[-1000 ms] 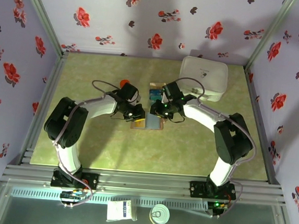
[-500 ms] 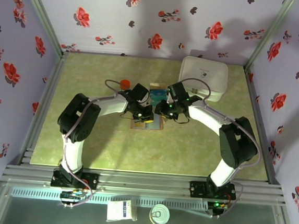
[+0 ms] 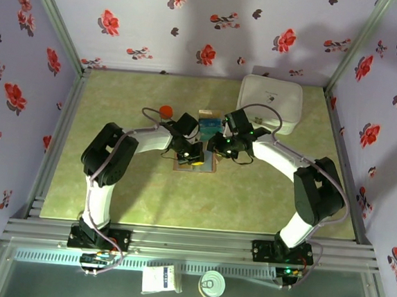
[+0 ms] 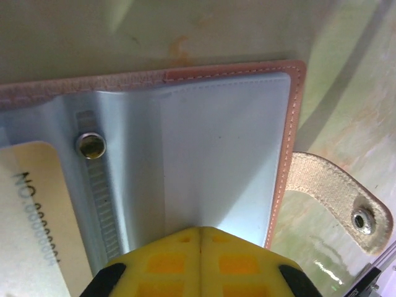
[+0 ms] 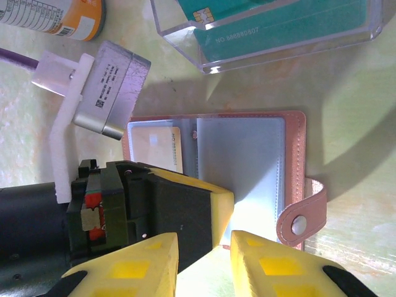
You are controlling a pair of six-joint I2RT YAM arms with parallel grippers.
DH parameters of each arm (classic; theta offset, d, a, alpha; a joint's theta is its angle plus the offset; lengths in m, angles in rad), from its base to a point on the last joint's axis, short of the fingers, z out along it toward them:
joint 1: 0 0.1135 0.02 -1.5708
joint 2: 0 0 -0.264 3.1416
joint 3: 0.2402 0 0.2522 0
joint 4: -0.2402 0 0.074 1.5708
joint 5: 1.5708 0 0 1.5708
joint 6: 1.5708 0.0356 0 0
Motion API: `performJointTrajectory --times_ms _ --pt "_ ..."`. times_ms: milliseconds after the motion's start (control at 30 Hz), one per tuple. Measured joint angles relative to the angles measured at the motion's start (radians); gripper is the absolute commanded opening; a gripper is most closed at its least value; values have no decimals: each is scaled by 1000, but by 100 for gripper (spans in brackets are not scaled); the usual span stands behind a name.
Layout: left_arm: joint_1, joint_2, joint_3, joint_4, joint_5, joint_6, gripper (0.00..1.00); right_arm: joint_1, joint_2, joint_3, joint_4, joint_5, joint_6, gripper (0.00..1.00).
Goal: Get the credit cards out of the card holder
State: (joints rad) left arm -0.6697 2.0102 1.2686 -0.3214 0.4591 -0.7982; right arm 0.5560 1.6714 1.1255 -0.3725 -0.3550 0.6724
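Fingers (image 4: 161, 265) of left hand (image 4: 199, 238) newly closed over card holder (image 4: 235, 142); right hand (image 5: 204, 240) parted, empty.

Cream card (image 4: 28, 235) in wallet (image 4: 223, 154): printed "NO.", then a run of digits, blurred.
Teal card (image 5: 291, 21) in clear tray (image 5: 179, 37): "NO." plus a long number, digits uncertain.
Bottle label (image 5: 49, 15): fine print, illegible.
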Motion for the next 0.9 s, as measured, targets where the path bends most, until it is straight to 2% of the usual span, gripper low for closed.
performJointTrajectory --times_ms 267,433,667,900 --pt "0 -1 0 7 6 0 7 0 0 -1 4 -12 0 30" --pt "14 -58 -5 3 4 0 7 5 1 -1 13 -27 6 30" --pt "114 -223 -65 -5 -15 24 7 29 57 44 27 -57 11 29" --pt "187 -242 -161 -18 -22 48 4 47 142 109 39 -98 12 26"
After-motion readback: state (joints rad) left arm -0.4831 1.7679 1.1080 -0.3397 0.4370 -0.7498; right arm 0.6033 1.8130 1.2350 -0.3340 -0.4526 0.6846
